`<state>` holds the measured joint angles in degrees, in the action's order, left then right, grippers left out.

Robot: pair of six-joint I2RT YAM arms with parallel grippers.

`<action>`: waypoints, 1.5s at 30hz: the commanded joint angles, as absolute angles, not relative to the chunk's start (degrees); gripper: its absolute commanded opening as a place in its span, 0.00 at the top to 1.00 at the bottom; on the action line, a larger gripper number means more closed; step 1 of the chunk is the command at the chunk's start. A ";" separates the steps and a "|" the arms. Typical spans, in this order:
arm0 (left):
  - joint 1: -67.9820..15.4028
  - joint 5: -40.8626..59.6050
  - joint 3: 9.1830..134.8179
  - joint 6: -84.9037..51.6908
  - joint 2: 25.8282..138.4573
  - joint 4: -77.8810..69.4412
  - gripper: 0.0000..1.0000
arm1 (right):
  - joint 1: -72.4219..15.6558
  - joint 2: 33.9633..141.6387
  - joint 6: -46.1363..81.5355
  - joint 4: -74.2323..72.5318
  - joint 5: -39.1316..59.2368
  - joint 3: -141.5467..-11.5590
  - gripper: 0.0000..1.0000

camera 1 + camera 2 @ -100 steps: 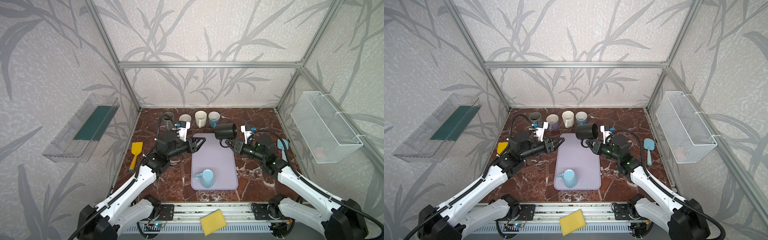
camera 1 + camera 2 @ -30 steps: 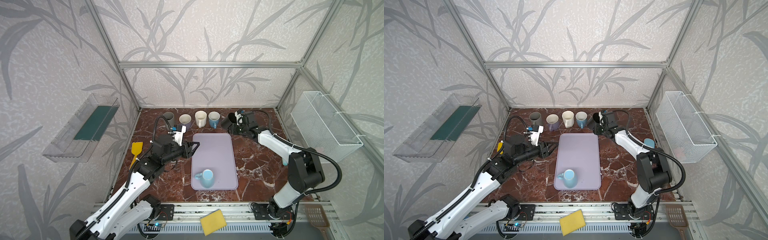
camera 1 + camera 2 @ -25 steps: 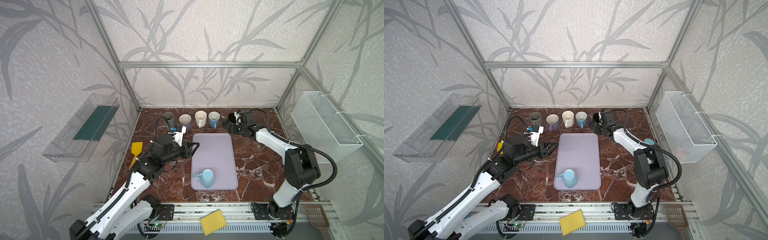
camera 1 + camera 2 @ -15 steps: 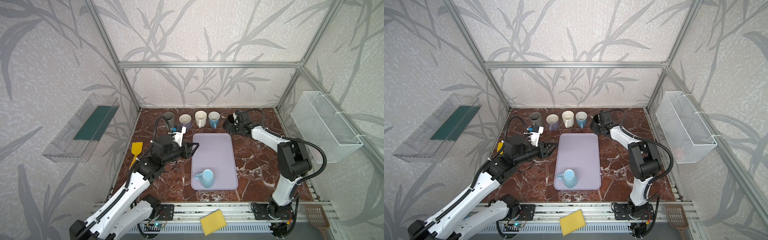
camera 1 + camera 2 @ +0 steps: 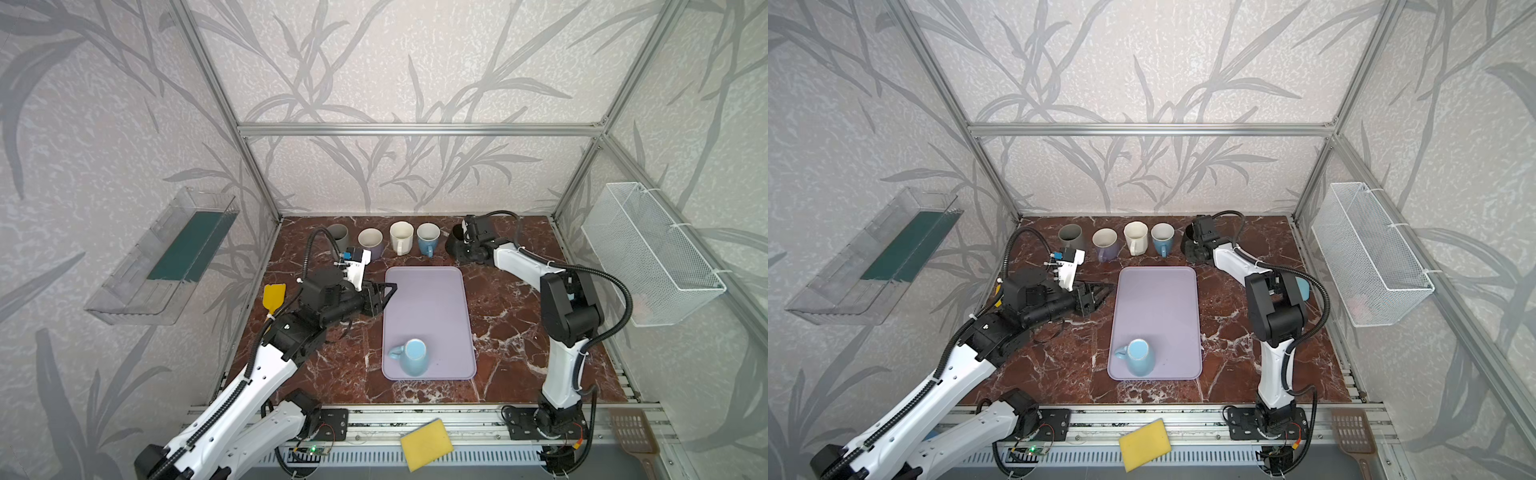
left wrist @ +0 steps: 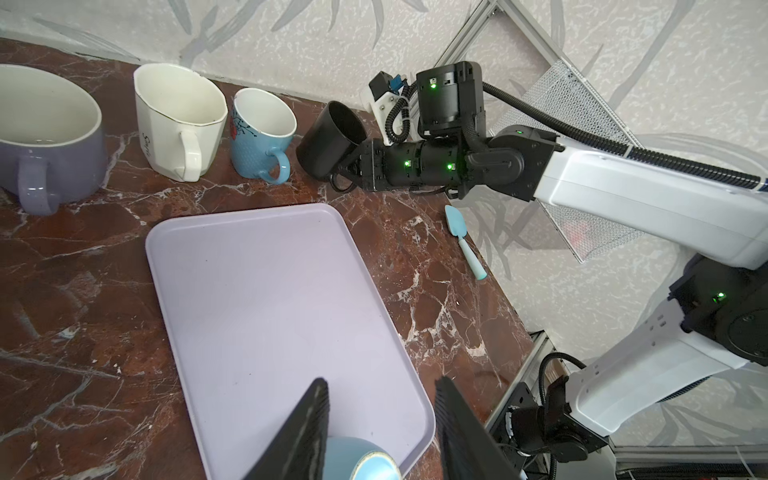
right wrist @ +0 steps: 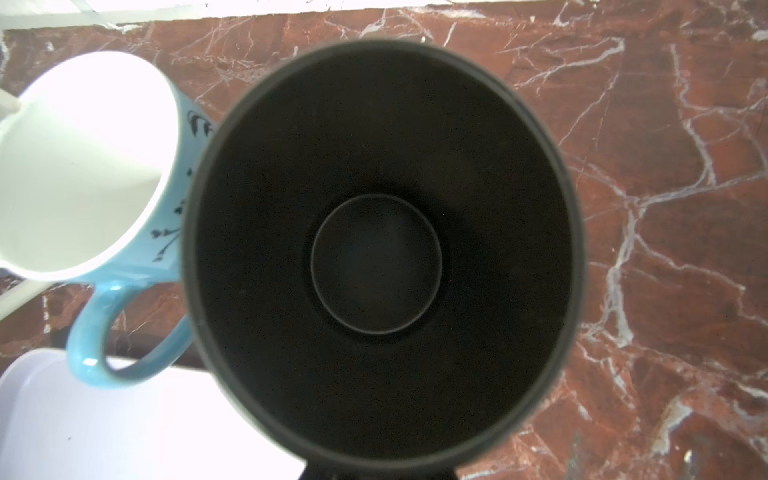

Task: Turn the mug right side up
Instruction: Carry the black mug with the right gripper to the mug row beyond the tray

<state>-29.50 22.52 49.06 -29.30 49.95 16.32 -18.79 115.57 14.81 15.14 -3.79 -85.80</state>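
A black mug [image 5: 456, 245] [image 5: 1188, 243] sits at the right end of the back row, mouth upward and tilted in the left wrist view [image 6: 332, 141]. My right gripper [image 6: 353, 172] is shut on its handle side, and the right wrist view looks straight into the mug's dark inside [image 7: 380, 257]. A light blue mug [image 5: 411, 357] [image 5: 1139, 357] stands upside down at the near end of the lilac tray [image 5: 428, 299]. My left gripper [image 5: 388, 289] [image 6: 381, 382] hovers open at the tray's left edge, holding nothing.
Grey [image 5: 337, 237], purple [image 5: 371, 243], cream [image 5: 401, 237] and blue [image 5: 428, 239] mugs stand upright along the back. A yellow spatula [image 5: 274, 296] lies left and a teal one [image 6: 461, 241] right. A wire basket [image 5: 648, 253] hangs on the right wall.
My right arm has carried the black mug from above the tray's far corner to the back row beside the blue mug, easing slightly left in the last second. The left jaws have narrowed a little.
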 commanded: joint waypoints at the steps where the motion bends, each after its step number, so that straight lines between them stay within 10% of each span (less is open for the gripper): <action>1: -29.26 22.03 50.91 -28.04 49.36 17.91 0.55 | -18.62 116.50 12.77 14.52 -5.89 -91.00 1.00; 45: -29.24 22.22 52.16 -26.40 49.25 19.54 0.56 | -20.39 125.01 12.27 25.90 -10.03 -103.35 1.00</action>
<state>-29.50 22.52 49.95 -27.75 49.93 18.92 -20.14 124.84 11.49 27.79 -8.56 -100.57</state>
